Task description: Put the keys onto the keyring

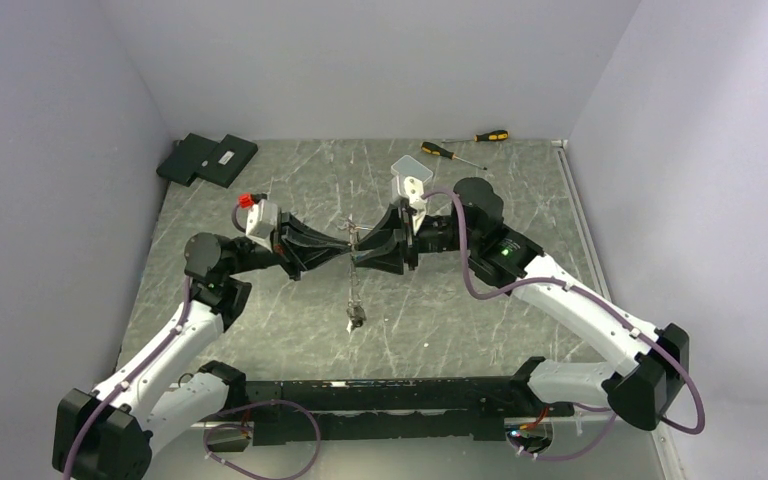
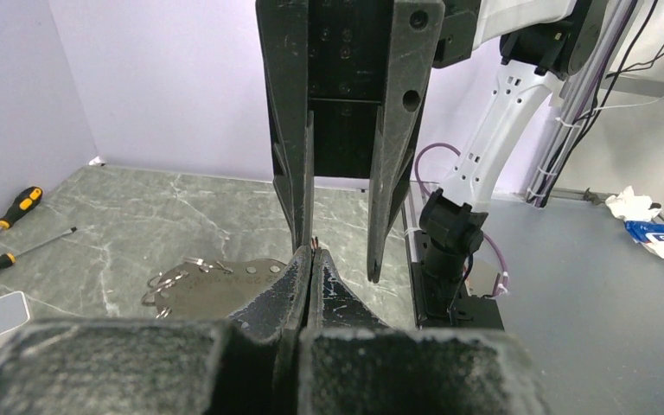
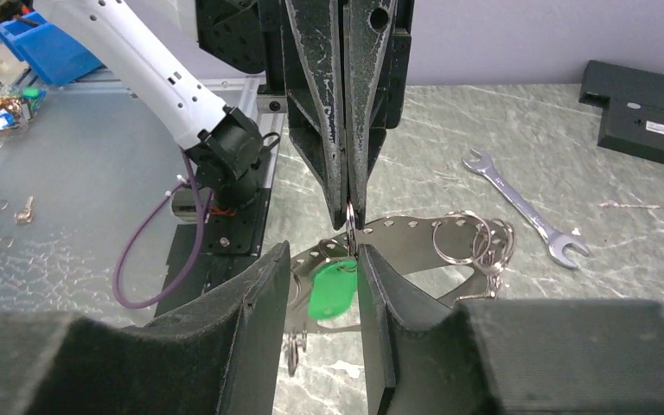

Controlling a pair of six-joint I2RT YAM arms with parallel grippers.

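Grey marbled counter (image 1: 260, 330), both arms meeting tip to tip above its middle.
Left pincer (image 2: 311, 257): fully closed, tips pinching a small silver split ring (image 3: 350, 216).
Right pincer (image 3: 322, 259): fingers apart with a clear gap, gripping nothing I can see. It straddles the left one's tips.
Two flat black boxes (image 1: 208, 158) sit at the far-left corner.
Pale grey perforated metal band keyring (image 3: 402, 238) is off the counter, hanging just below the pinched ring and carrying several more silver rings. From the top view it dangles straight down between the arms. I can't tell whether the pinched ring is threaded onto it.
Silver open-ended spanner (image 3: 523, 206) lies flat, just beside the band in the wrist view.
Two yellow-and-black-handled screwdrivers (image 1: 452, 153) lie at the far edge.
Green plastic key tag (image 3: 332, 292) hangs in the right pincer's gap. Contact with the fingers is unclear.
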